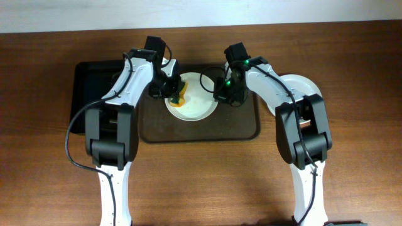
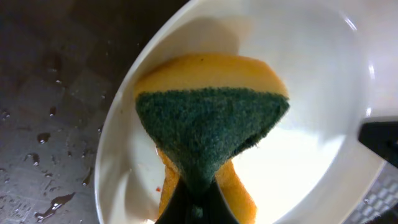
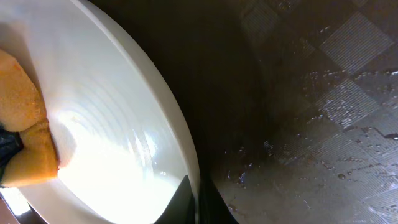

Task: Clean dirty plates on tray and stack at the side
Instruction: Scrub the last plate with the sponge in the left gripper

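A white plate (image 1: 198, 103) lies on the dark brown tray (image 1: 201, 129). My left gripper (image 1: 174, 90) is shut on a yellow sponge with a green scouring face (image 2: 208, 124) and presses it into the plate (image 2: 311, 74) near its left rim. My right gripper (image 1: 222, 94) is shut on the plate's right rim; in the right wrist view the fingers (image 3: 196, 200) pinch the rim of the plate (image 3: 112, 124). Another white plate (image 1: 303, 85) sits on the table at the right, partly hidden by the right arm.
A smaller black tray (image 1: 94, 75) lies to the left of the brown tray, partly under the left arm. The brown tray's surface (image 3: 311, 93) is wet with droplets. The sponge's edge (image 3: 25, 124) shows in the right wrist view.
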